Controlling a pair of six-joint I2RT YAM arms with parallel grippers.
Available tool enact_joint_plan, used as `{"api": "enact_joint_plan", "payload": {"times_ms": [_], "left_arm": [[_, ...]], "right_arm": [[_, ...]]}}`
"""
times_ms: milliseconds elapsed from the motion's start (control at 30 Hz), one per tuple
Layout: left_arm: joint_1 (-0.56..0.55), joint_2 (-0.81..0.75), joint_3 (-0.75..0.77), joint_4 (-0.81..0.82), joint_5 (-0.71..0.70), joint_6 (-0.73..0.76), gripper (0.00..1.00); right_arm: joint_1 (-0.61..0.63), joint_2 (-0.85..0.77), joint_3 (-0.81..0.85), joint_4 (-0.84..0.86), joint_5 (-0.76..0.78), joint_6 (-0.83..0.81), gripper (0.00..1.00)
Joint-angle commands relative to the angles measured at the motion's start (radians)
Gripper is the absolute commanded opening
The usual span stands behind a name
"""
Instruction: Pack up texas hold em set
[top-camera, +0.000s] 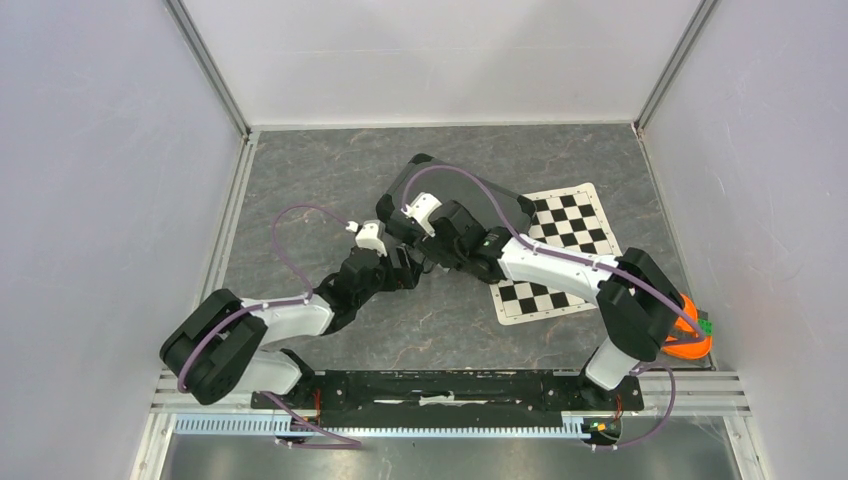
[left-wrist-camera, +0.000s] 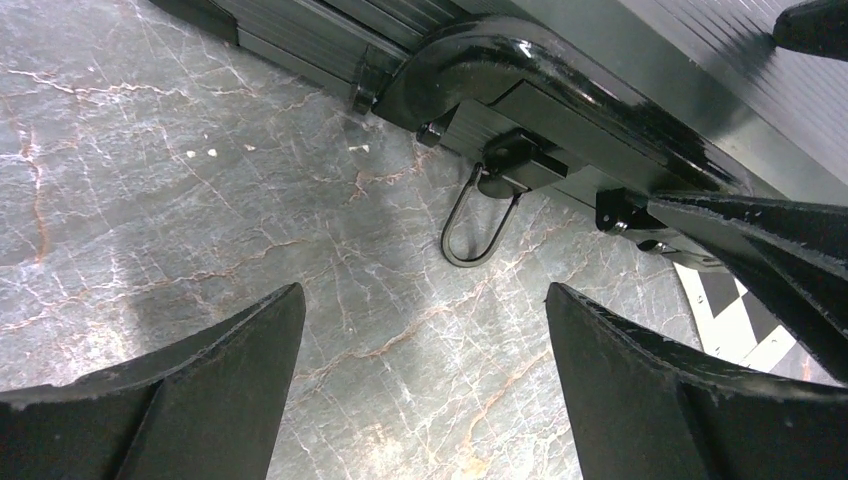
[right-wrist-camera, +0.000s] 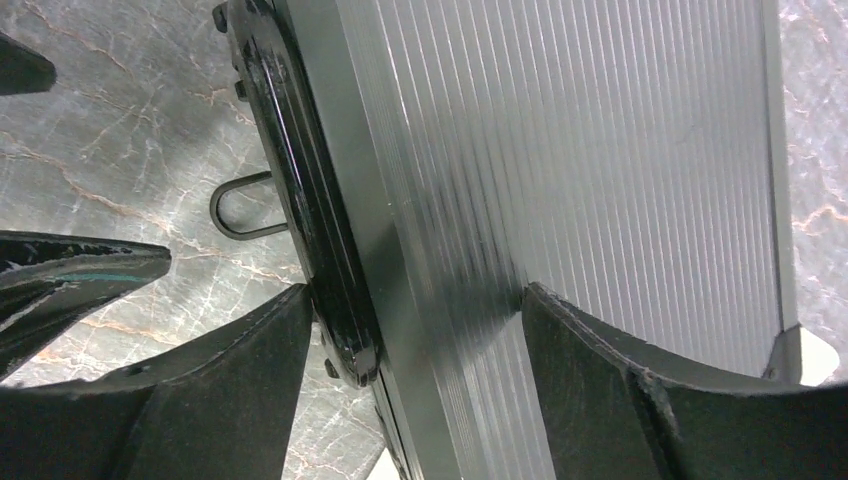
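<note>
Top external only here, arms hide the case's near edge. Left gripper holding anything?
Observer: No. The left gripper is open over the table, short of the case.
Operator: Latch?
Observer: A wire latch loop sticks out below the handle, hooked on nothing.
Operator: Right gripper?
Observer: The right gripper is open, straddling the case's handle edge, one finger over the ribbed lid.
</note>
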Motion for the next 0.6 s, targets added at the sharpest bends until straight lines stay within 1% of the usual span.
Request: {"api": "enact_joint_plan", "payload": {"times_ms": [0, 67, 233, 467, 567], "left_arm": [[0.002, 0.032, 0.032, 0.044, 0.03, 0.061, 0.94], [0.002, 0.055, 0.044, 0.043, 0.036, 0.079, 0.92], [-0.004, 0.12, 0.084, 0.009, 0.016, 0.103, 0.87], [-0.024, 0.201, 0.155, -0.046, -0.04, 0.138, 0.82], [-0.027, 0.221, 0.188, -0.085, -0.064, 0.157, 0.77]], "right_arm": [[-0.053, -0.002, -0.04, 0.062, -0.067, 0.021, 0.77], [-0.074, -0.017, -0.069, 0.083, -0.112, 0.03, 0.74], [-0.099, -0.001, -0.107, 0.096, -0.143, 0.031, 0.65], [-0.115, 0.006, -0.145, 0.123, -0.176, 0.031, 0.62], [-0.121, 0.005, -0.153, 0.131, -0.196, 0.035, 0.61]]}}
